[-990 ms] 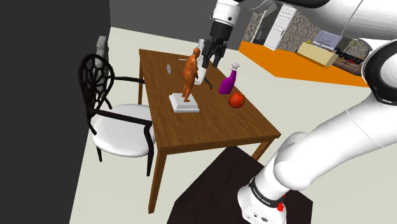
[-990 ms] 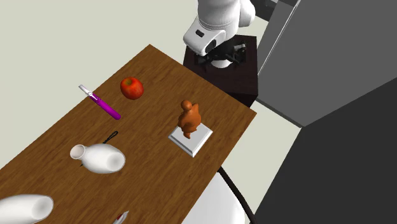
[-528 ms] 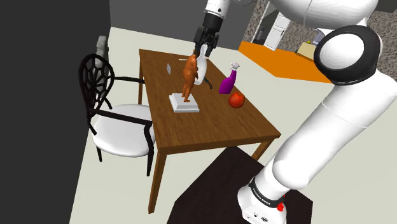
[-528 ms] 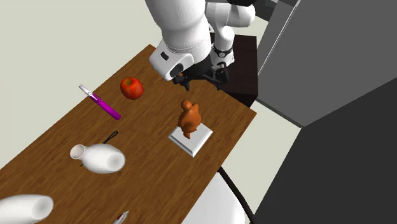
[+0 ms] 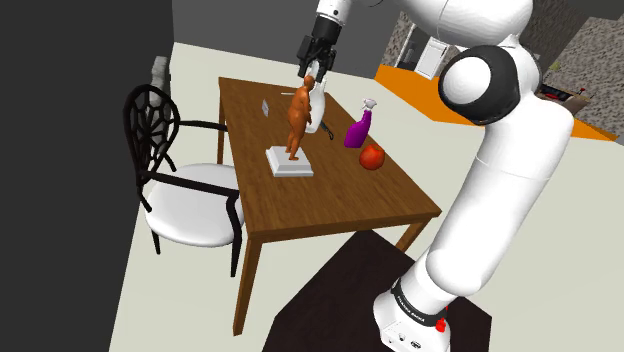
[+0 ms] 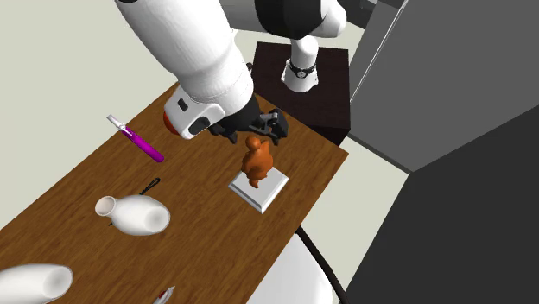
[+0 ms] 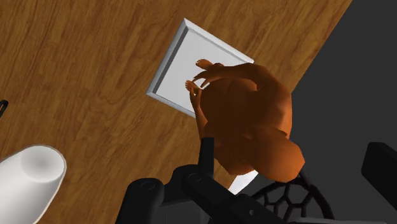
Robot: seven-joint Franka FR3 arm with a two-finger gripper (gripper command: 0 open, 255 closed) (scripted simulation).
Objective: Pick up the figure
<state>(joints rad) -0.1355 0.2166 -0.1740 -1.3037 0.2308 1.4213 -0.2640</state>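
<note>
White vase (image 6: 131,214) standing upright, 8 o'clock of orange figure (image 6: 256,160), second exterior view. Claw (image 5: 313,75) fingers apart, just above figure's head. Wooden tabletop (image 5: 330,195), chair (image 5: 190,212) alongside.

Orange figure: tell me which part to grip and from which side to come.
Grip the figure at its upper body, coming straight down from above. It stands upright on a flat white base likely too wide and low to clasp, and the open pincer hangs right over its head.
</note>
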